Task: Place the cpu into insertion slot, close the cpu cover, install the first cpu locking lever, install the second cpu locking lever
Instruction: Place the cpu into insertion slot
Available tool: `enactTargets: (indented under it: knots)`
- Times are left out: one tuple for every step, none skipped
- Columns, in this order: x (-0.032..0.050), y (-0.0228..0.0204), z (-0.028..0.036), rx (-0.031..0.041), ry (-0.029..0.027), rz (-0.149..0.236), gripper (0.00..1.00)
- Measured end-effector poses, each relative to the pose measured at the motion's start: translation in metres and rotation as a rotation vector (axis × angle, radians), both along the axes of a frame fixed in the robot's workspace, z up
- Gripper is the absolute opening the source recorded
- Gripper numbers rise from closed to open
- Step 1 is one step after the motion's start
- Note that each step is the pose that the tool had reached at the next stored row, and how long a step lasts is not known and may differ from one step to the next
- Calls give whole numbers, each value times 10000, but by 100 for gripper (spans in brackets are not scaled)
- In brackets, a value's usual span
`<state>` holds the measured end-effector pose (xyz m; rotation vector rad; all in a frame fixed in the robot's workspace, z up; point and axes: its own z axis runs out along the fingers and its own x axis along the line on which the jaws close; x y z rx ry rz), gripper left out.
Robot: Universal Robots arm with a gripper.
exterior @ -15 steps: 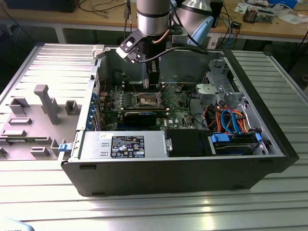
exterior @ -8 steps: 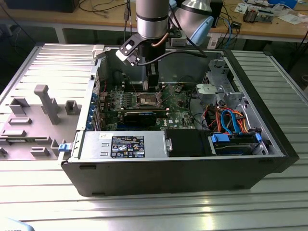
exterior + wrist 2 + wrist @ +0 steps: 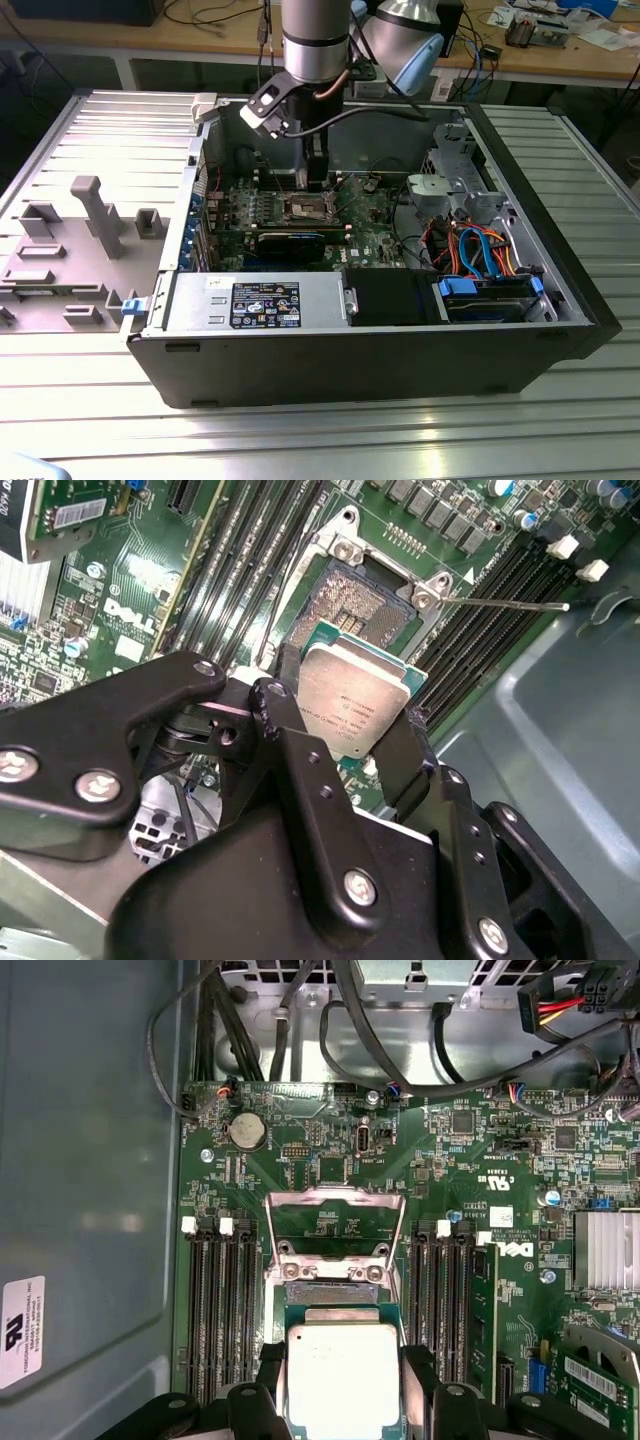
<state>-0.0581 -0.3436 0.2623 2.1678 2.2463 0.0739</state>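
Note:
My gripper (image 3: 345, 730) is shut on the cpu (image 3: 352, 695), a silvery square chip clamped by its edges between two black fingers (image 3: 278, 708). The chip hangs tilted just above the insertion slot (image 3: 345, 600), whose dark pin field lies uncovered in its silver rim. In the first wrist view the cpu (image 3: 340, 1370) hides part of the insertion slot (image 3: 330, 1295), and the cpu cover (image 3: 335, 1194) stands swung open beyond it. A thin locking lever (image 3: 500, 604) sticks out sideways, released. In the exterior view the gripper (image 3: 316, 182) reaches down inside the open case onto the slot (image 3: 305, 208).
Black memory slots (image 3: 215, 1310) flank the socket on both sides. A card (image 3: 290, 243) sits just in front of it. Cables (image 3: 470, 250) and a drive cage (image 3: 455, 185) fill the exterior view's right. The case walls (image 3: 200, 200) hem the arm in.

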Motion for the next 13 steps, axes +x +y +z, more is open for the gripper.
enactTargets:
  knots:
    - [-4,0,-5,1,-1,0,54]
    - [-8,0,-11,0,0,0,54]
    - [-10,0,-16,-1,0,0,54]
    - [-12,0,-24,-1,1,1,54]
    - [-13,0,-28,-1,1,2,54]
    - [-14,0,-40,-1,1,1,54]
    - [-15,0,-49,-1,0,0,54]
    - [-16,0,-56,0,0,0,54]
    - [-17,0,-60,-1,1,0,54]
    - [-18,0,-66,-1,1,0,54]
    - [-19,0,-70,-1,1,0,54]
    - [-20,0,-76,-1,1,1,54]
    - [-20,0,-82,-1,1,0,54]
